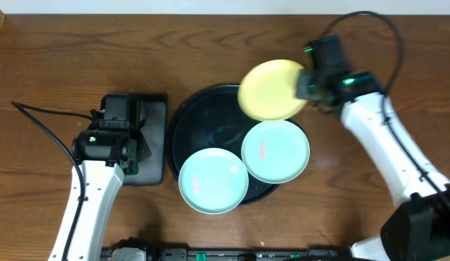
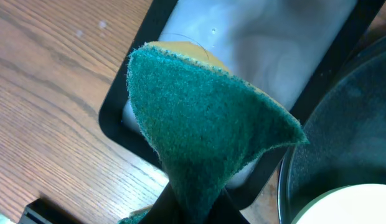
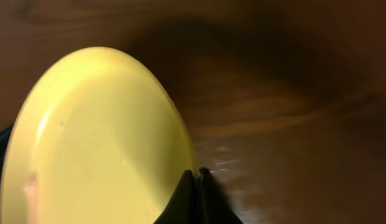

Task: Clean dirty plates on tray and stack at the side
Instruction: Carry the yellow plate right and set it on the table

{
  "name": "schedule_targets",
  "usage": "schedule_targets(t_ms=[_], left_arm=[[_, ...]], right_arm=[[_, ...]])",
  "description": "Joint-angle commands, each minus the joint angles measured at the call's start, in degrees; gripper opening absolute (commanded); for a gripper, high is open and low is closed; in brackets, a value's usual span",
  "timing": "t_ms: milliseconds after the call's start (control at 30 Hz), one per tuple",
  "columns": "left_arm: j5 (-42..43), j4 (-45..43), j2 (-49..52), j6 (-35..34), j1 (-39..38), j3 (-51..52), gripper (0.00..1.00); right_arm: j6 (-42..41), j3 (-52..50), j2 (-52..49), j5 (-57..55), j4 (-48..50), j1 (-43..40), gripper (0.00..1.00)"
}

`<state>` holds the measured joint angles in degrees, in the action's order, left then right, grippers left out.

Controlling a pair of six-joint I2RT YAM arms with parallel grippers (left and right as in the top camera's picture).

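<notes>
Pale yellow plate (image 3: 99, 143), tilted and filling the left half of the frame, its right-hand rim pinched at bottom centre between the closed dark fingers of the right gripper (image 3: 196, 175), with the blurred brown wooden table (image 3: 292, 93) across the top and right.

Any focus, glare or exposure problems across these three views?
Overhead: evenly lit, sharp except for the motion-blurred right arm and yellow plate, faint sheen on the round black tray. Left wrist: green scouring pad crisp, the rectangular tray behind it soft and washed out inside. Right wrist: dim; the yellow plate is blurred at close range, with a small glare spot on the table.
</notes>
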<state>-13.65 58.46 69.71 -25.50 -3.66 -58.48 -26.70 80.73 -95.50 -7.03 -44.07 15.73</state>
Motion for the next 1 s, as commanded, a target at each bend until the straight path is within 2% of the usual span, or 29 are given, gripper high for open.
schedule_targets(t_ms=[0, 200, 367, 667, 800, 967], left_arm=[[-0.5, -0.61, 0.26, -0.31, -0.26, 1.49, 0.07], [-0.5, -2.58, 0.26, -0.24, -0.26, 2.16, 0.08], [-0.46, -4.7, 0.26, 0.15, -0.26, 2.16, 0.07], [-0.26, -6.49, 0.26, 0.35, -0.26, 2.16, 0.07], [-0.2, -6.49, 0.26, 0.33, -0.26, 2.16, 0.07], [0.68, -6.51, 0.26, 0.35, -0.26, 2.16, 0.07]], right_arm=[[-0.15, 0.07, 1.31, 5.03, -2.91, -7.91, 0.01], [1.14, -0.04, 1.18, 4.96, -8.63, -18.27, 0.01], [1.27, -2.58, 1.09, 3.45, -8.37, -22.6, 0.01], [1.49, -15.91, 1.09, 1.68, 2.82, -23.52, 0.01], [1.55, -21.2, 1.09, 4.26, 8.7, -23.5, 0.01], [2.16, -25.05, 1.09, 5.01, 11.21, -23.52, 0.02]])
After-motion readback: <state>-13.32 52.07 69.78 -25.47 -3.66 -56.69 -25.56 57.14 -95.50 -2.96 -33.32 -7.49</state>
